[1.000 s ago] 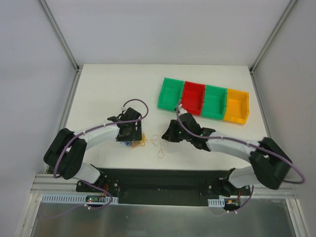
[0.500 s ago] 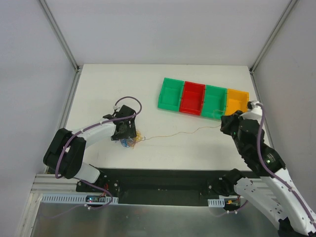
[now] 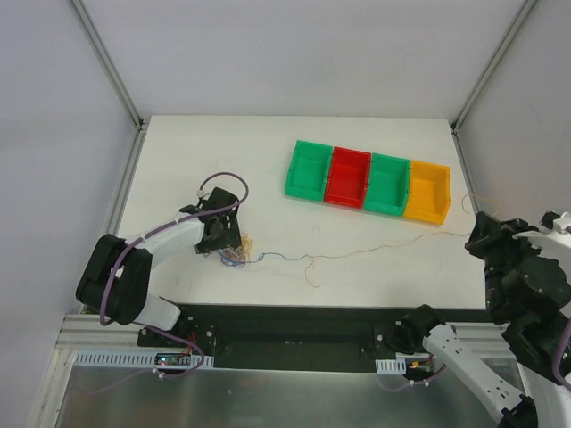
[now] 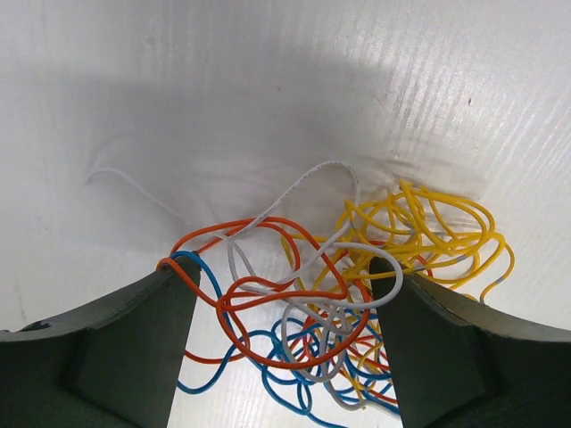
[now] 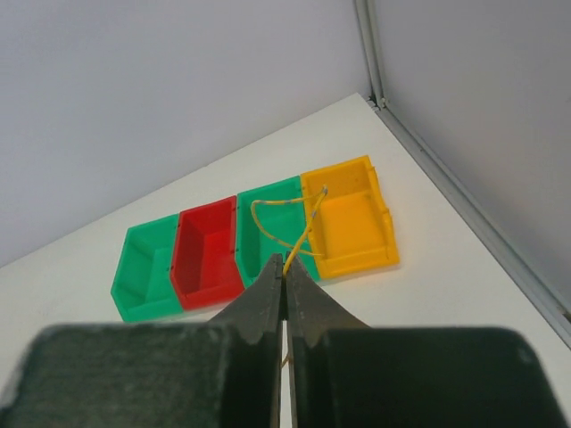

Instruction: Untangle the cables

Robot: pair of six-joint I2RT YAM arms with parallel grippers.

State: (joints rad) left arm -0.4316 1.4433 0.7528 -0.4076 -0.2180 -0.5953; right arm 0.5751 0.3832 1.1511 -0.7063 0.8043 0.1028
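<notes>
Left gripper (image 4: pixel 284 272): low over the table (image 3: pixel 196 160) near its front edge. Its jaws stand wide apart and clamp nothing.
Knot of cables (image 3: pixel 235 256): it lies on the table straight ahead of those jaws and partly between the two fingers. It is a loose bundle of orange-red, blue, yellow and pale strands. An orange loop touches the left finger (image 4: pixel 134 339). The yellow coils bulge past the right finger.
Pinning: I cannot tell whether the fingers press any strand down.
Drawn-out strand (image 3: pixel 375 251): it leaves the knot on the side toward the right arm and runs across the table from left to right, rising slightly away from the front edge. It looks blue close to the knot and yellowish beyond. A short slack tail hangs toward the front edge partway along.
Right gripper (image 5: pixel 284 267): lifted off the table at the far right, well apart from the knot. Its jaws are pressed together on the yellow strand, and a free loop curls above them.
Key relation: the strand's long axis joins the two grippers. A further pull by the right arm would likely run along that line, away from the knot. The left arm is the nearer one to hold the bundle.
Risk: with the left jaws apart, the whole knot may slide after the strand.
Bins (image 3: pixel 350 178): a row of green, red, green and orange beyond the strand, not touching it.
</notes>
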